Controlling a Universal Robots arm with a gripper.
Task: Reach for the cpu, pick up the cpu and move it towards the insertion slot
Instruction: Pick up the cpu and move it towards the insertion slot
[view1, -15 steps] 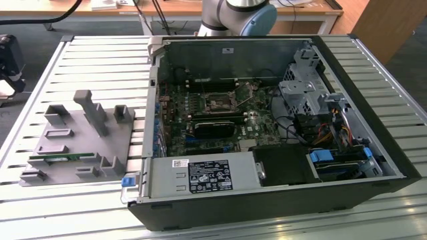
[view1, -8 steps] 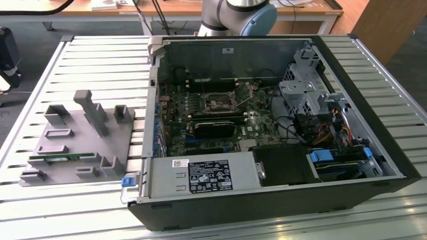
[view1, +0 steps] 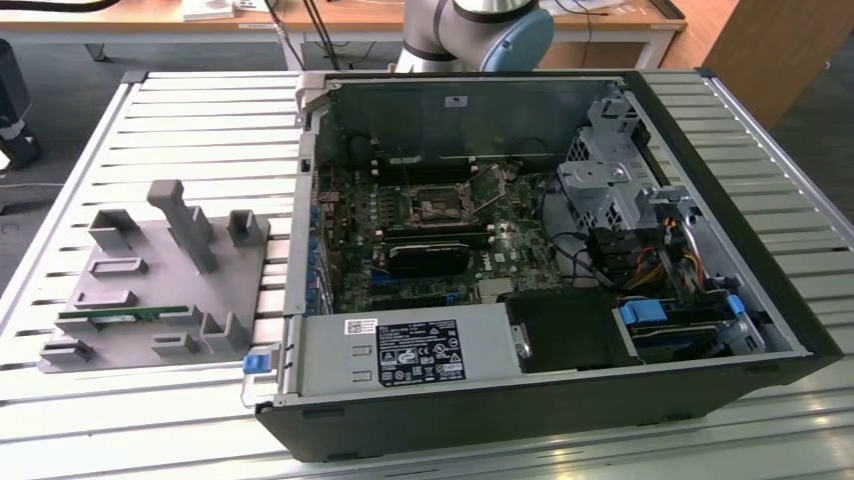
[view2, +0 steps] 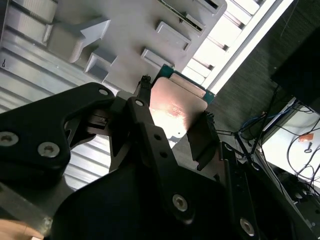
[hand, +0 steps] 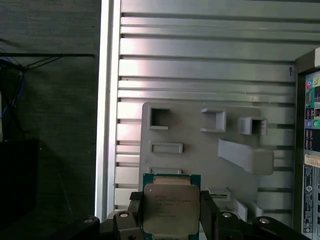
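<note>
The cpu (hand: 170, 209) is a flat square chip with a silvery top plate and a thin green rim. My gripper (hand: 171, 215) is shut on it, one dark finger (hand: 136, 212) against each of two opposite sides. In the second wrist view the cpu (view2: 177, 107) catches the light between the black fingers (view2: 204, 137) of the gripper (view2: 175, 117), lifted above the grey tray (view2: 125, 25). The insertion slot (view1: 438, 207), a square socket in a silvery bracket, lies on the motherboard inside the open computer case (view1: 534, 250).
The grey plastic tray (view1: 147, 290) with raised blocks and recesses sits on the slatted metal table (view1: 200, 130) at the exterior view's left and holds a thin green memory stick (view1: 127, 315). The case walls, drive cage (view1: 607, 190) and cables (view1: 654, 265) surround the motherboard.
</note>
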